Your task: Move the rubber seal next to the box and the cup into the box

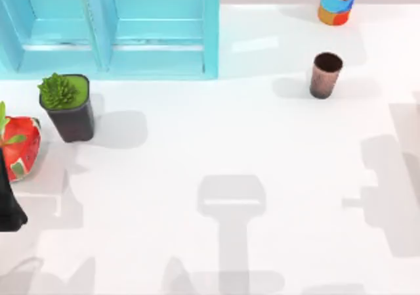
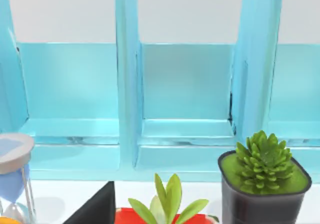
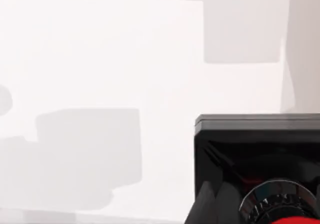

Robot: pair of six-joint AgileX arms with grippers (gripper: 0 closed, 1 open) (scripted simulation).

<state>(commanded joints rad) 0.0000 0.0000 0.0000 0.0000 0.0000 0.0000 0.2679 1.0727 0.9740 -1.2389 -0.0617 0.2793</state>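
one rubber seal (image 3: 265,184) cut off at frame edge, cup (image 1: 325,75) upright, gripper states unclear

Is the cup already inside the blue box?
No. In the top view the cup stands upright on the white table, apart from the blue box and to its right.

A glossy black angular piece of the left arm (image 1: 9,203) shows, plain, with no visible markings or cables.
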